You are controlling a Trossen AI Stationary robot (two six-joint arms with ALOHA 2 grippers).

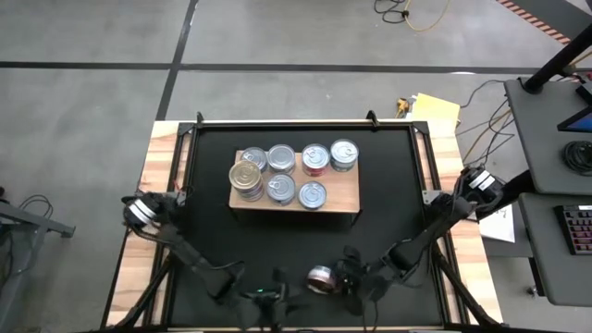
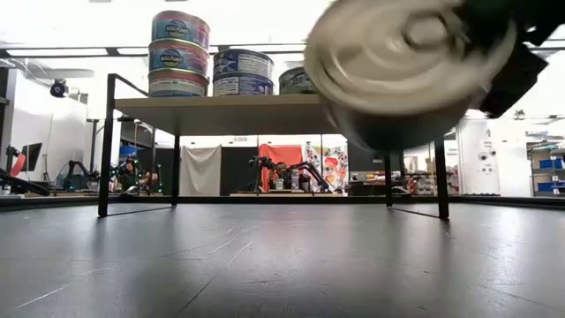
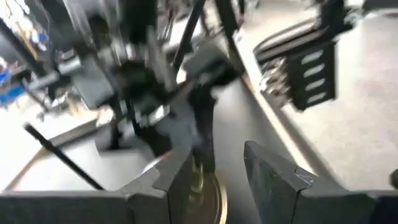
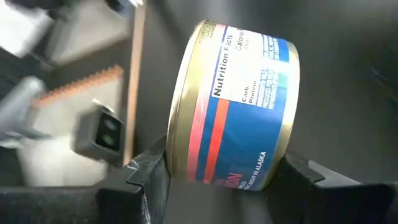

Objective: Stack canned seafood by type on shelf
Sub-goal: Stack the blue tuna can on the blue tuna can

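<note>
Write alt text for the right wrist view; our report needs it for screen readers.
The right gripper holds a tin by its two flat ends, its blue and red label with nutrition facts facing the camera. The black mat lies beyond.

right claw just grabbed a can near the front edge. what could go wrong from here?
1. The can sits tilted between the right claw fingers, gripped across lid and base; it may slip on the lift.
2. The left claw hovers close by, so the arms might collide.
3. The shelf is crowded; the tall stack at its left end may be knocked during placement.
</note>
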